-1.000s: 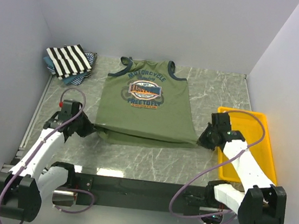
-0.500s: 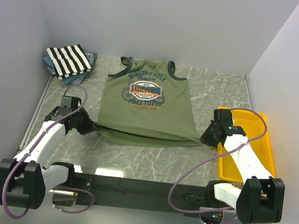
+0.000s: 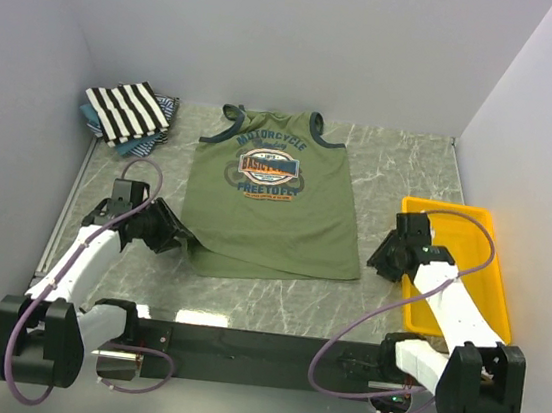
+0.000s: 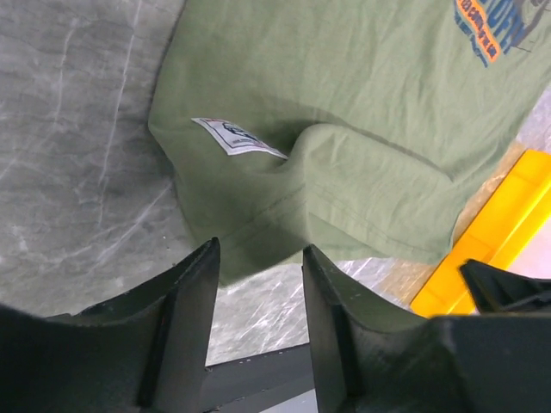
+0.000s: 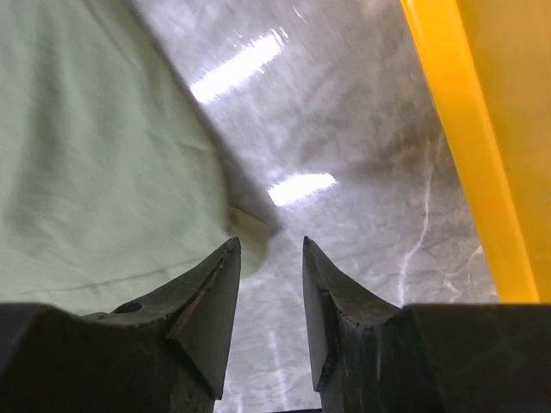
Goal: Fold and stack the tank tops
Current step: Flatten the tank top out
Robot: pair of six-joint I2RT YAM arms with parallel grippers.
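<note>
An olive green tank top [image 3: 272,201] with navy trim and a blue-orange chest print lies mostly flat in the middle of the table, its hem toward me. My left gripper [image 3: 174,235] stands open at the hem's left corner [image 4: 224,249], cloth still between its fingers. My right gripper [image 3: 378,257] is open beside the hem's right corner [image 5: 245,232], apart from the cloth. A black-and-white striped tank top [image 3: 127,111] lies folded on blue patterned ones [image 3: 167,113] at the back left.
A yellow plastic tray [image 3: 483,282] sits at the right, under my right arm, and its rim [image 5: 465,155] runs close beside the right gripper. White walls close in the table on three sides.
Both grippers have opened and let go of the olive tank top's hem corners. The raised hem has dropped on the right, but its left corner is still raised and rumpled, and the right arm has drawn slightly outward.
</note>
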